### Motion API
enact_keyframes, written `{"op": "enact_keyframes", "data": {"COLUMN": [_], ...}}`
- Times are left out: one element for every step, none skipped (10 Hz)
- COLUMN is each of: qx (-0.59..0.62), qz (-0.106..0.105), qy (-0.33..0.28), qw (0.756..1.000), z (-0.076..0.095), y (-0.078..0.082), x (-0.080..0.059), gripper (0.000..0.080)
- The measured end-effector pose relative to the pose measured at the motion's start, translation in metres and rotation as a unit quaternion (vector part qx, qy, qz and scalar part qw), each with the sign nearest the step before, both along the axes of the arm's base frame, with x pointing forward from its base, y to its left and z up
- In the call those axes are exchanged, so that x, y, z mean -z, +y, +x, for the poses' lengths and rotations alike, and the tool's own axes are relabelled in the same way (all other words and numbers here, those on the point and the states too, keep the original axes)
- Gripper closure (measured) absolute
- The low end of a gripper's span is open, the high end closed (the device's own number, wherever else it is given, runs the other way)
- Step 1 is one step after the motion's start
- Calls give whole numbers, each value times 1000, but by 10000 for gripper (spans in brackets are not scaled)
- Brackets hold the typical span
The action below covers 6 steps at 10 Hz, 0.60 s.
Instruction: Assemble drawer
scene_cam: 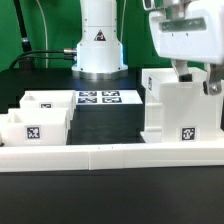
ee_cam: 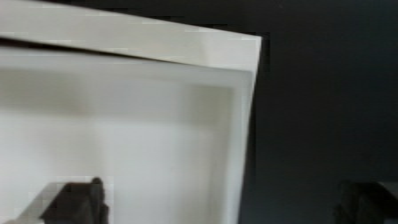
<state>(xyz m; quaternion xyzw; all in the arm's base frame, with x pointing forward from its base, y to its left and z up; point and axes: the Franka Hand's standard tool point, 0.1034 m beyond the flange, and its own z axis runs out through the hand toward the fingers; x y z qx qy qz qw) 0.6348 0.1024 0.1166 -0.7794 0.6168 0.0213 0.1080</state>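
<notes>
On the exterior view's left I see the drawer's two small trays standing on the dark bench [scene_cam: 110, 125]. The near tray [scene_cam: 35, 130] shows a square tag on its front face, and the far tray [scene_cam: 45, 99] sits just behind it; I cannot tell whether they touch. A long low white border wall [scene_cam: 100, 157] runs across the near edge in front of everything. In the middle, the marker board [scene_cam: 100, 98] lies flat beyond the bare strip of bench, with the arm's round white base [scene_cam: 100, 45] farther back.

On the exterior view's right stands the big cube-like housing [scene_cam: 178, 108], upright, with a tag low on its near face, well apart from the trays. The pincer [scene_cam: 198, 82] hangs at the housing's upper near edge. In the wrist view its dark fingers [ee_cam: 71, 200] are spread wide, one over the white housing, the other over the black bench past the housing's edge. I cannot tell whether either finger touches the plastic.
</notes>
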Motion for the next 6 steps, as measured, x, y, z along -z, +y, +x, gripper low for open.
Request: {"op": "enact_keyframes", "data": {"qx": [-28,-66,-89,-82,-84,-94], "qz": [0,-3,-4,-1,-1,-2], "qy": [-7,-18,-26,-26,-25,-27], "qw": [1000,998,996,996,996,995], "z": [-10,-16,-20,-23,-23,-23], "y": [-3,-9,-16,-19,-18,-17], "x": [-10,-19,-28,-31,-29,-29], "gripper": [151,151,151,151,151,151]}}
